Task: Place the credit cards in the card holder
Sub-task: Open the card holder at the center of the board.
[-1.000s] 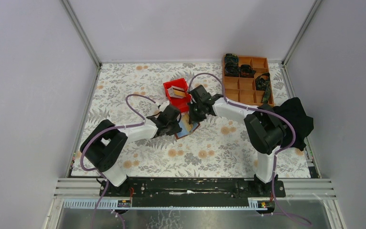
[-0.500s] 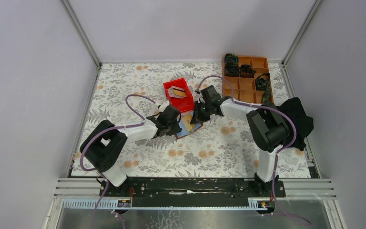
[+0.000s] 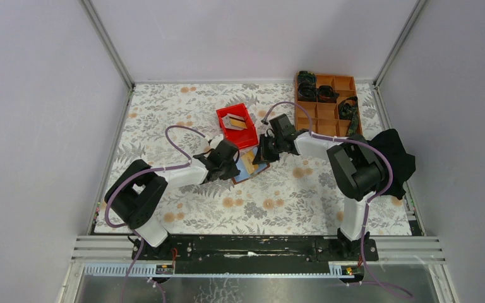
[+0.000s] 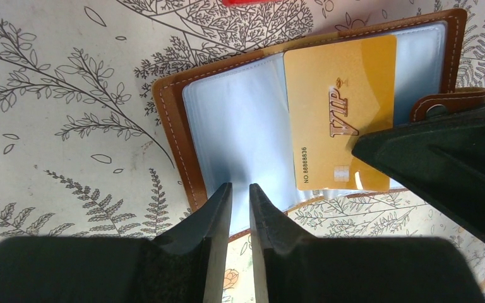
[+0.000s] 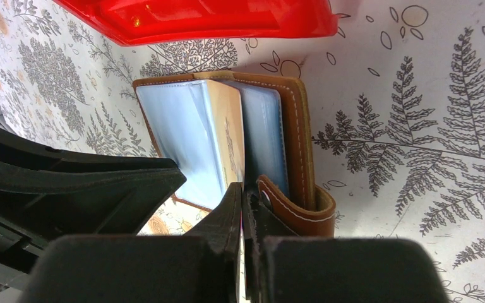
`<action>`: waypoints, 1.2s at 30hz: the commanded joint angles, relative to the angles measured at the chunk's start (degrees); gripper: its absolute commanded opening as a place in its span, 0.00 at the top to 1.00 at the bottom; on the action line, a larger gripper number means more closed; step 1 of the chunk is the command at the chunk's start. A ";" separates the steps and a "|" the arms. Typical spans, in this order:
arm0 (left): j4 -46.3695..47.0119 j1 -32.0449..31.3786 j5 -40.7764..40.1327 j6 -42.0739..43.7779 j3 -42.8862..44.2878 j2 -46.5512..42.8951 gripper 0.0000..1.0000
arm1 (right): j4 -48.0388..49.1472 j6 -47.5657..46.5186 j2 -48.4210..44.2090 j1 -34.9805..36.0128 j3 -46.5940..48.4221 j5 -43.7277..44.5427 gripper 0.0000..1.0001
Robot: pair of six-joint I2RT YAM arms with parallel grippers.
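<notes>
The card holder (image 4: 170,126), a brown leather wallet, lies open on the floral mat with its clear pockets facing up; in the top view the card holder (image 3: 256,170) sits between the two grippers. A gold credit card (image 4: 341,107) marked VIP lies over its right half. My right gripper (image 5: 243,189) is shut at that card's (image 5: 227,132) near edge, beside the snap tab (image 5: 297,202), and appears to pinch the card. My left gripper (image 4: 240,186) rests on the near edge of the left clear pocket, jaws a narrow gap apart with nothing between them.
A red bin (image 3: 237,123) stands just behind the wallet, with a greyish card-like thing (image 3: 232,120) in it. An orange-brown compartment tray (image 3: 325,110) holding dark items sits at the back right. A black cloth (image 3: 391,158) lies at the right edge.
My right gripper has turned a little but stayed at the wallet. The left arm has barely moved.
</notes>
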 commanded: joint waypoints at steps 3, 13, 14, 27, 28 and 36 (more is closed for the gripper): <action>-13.28 0.61 -4.81 1.83 -3.68 2.90 0.75 | -1.61 -0.21 1.22 -1.11 -2.54 3.16 1.00; -14.13 0.60 -5.15 1.83 -3.98 2.88 0.75 | 0.18 1.03 1.99 -1.69 -4.34 0.64 1.00; -14.28 0.61 -5.23 1.83 -4.02 2.88 0.75 | 0.25 1.07 2.06 -1.68 -4.48 0.51 1.00; -16.22 0.60 -5.38 1.42 -4.15 3.26 0.75 | 3.39 2.52 2.10 -2.97 -9.31 -1.24 1.00; -16.26 0.60 -5.33 1.36 -4.28 3.18 0.75 | 3.95 2.83 2.00 -3.21 -9.85 -1.55 1.00; -16.97 0.60 -5.36 0.55 -4.90 2.89 0.75 | 5.78 3.33 1.86 -3.45 -11.56 -2.60 1.00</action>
